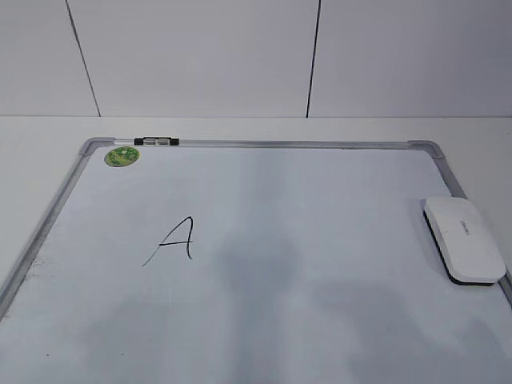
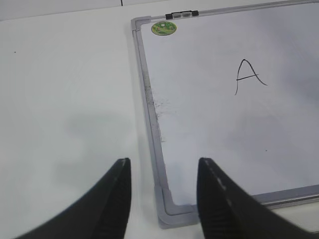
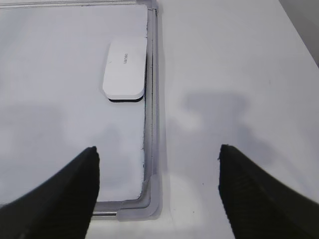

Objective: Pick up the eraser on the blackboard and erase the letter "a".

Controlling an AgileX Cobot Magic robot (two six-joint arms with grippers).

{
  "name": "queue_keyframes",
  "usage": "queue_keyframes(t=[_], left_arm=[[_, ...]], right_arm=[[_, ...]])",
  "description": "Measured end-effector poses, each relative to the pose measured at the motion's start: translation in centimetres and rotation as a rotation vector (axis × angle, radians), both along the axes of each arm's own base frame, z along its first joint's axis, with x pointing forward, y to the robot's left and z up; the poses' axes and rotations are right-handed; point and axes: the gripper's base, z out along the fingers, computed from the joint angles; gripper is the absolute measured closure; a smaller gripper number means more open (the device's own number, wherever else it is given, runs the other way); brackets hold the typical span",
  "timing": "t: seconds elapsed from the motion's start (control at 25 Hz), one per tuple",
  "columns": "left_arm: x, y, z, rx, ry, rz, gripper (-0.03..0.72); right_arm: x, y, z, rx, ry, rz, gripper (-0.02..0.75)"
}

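both pincers hang spread and empty: the right gripper (image 3: 157, 191) shows its two dark fingers wide apart at the bottom of the right wrist view, above the board's near right corner, and the left gripper (image 2: 162, 199) is parted more narrowly at the bottom of the left wrist view, over the near left corner.

the eraser (image 1: 465, 239) lies flat at the right edge of the exterior view, felt side down, its long side running along the frame and just beside it; in the right wrist view it sits upper centre (image 3: 125, 69). it looks like a light, stiff plastic shell, smooth and likely a bit slippery, with a thin dark felt layer beneath. i would take it across the short width, on the two long side walls, above the felt; the frame-side wall leaves little room for a finger.

the letter "a" (image 1: 174, 240), written here as an angular capital, stands left of centre, well apart from the eraser. around both lies the blackboard (image 1: 264, 144), with a green sticker (image 1: 122, 156) and a clip (image 1: 158, 142) at upper left.
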Motion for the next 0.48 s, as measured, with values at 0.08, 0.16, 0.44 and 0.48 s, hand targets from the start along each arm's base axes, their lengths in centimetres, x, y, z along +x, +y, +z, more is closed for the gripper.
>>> queue_keyframes(t=[0.08,0.16,0.44,0.48], left_arm=[[0.00,0.00,0.00,0.000,0.000,0.000,0.364],[0.00,0.00,0.00,0.000,0.000,0.000,0.376],[0.00,0.00,0.00,0.000,0.000,0.000,0.400],[0.00,0.00,0.00,0.000,0.000,0.000,0.400]], right_arm=[[0.00,0.00,0.00,0.000,0.000,0.000,0.145],[0.00,0.00,0.00,0.000,0.000,0.000,0.145],[-0.01,0.00,-0.01,0.000,0.001,0.000,0.137],[-0.01,0.00,-0.01,0.000,0.001,0.000,0.139]])
